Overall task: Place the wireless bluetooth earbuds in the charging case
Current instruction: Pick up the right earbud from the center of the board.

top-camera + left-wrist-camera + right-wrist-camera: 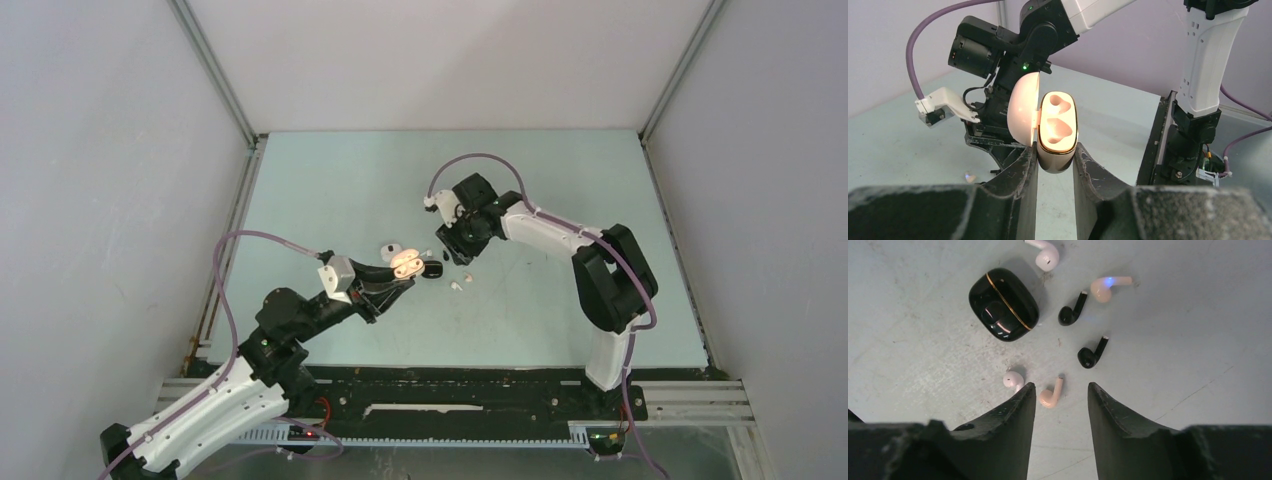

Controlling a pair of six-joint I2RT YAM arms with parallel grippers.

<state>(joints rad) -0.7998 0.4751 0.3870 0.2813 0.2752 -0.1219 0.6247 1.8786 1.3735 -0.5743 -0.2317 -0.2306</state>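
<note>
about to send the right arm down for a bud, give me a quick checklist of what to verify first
1. Case clamped in the left hand: ok.
2. Lid swung open: ok.
3. Both wells empty: ok.
4. Right hand open and holding nothing: ok.
5. Beige bud inside the right hand's gap: ok, though off centre.
6. White bud clear of the descent: not ok, it lies just outside one tip and may get knocked.
</note>
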